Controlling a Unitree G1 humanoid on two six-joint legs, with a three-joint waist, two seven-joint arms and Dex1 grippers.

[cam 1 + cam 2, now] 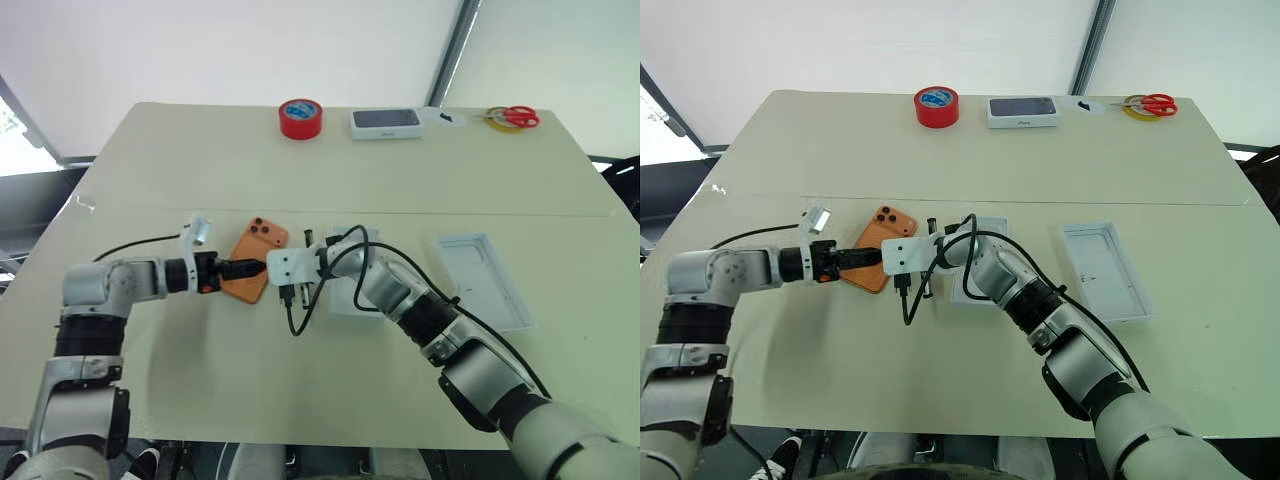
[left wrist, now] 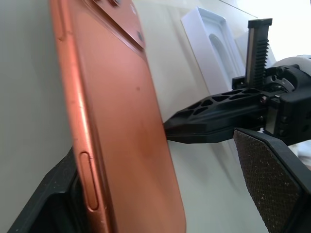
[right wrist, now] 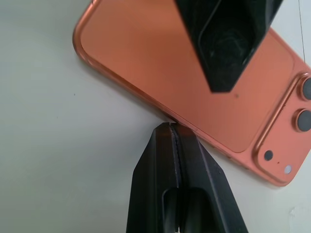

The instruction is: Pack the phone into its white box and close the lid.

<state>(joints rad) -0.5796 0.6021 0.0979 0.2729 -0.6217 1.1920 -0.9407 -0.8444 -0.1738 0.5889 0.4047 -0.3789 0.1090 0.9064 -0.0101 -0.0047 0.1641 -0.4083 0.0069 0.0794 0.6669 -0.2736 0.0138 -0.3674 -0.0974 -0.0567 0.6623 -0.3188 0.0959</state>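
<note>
— Orange, glossy, thin: the phone [image 1: 256,261] lies back-up on the table [image 1: 300,380], lenses toward the far edge, just left of a white tray [image 1: 345,300] that the right arm partly hides; is anything holding it?

— Not gripped, I'd say; the left gripper [image 1: 247,268] has its jaws spread wide across the near end, one finger [image 2: 48,204] at the phone's edge and one over its back; the right gripper [image 3: 176,141] is pinched shut on nothing, its tip pressed to the long edge.

— How will it handle?

— Stiff, smooth, likely slippery and easy to scratch; light enough, but flat on the table there's little to catch; I'd take it by the two long edges, away from the lenses and side button.

— Any writing?

— None I can read; the far box [image 1: 385,123] has small print too tiny to make out; the red tape roll [image 1: 300,118] and scissors [image 1: 515,117] show no legible label; another white tray [image 1: 480,280] sits right.
</note>
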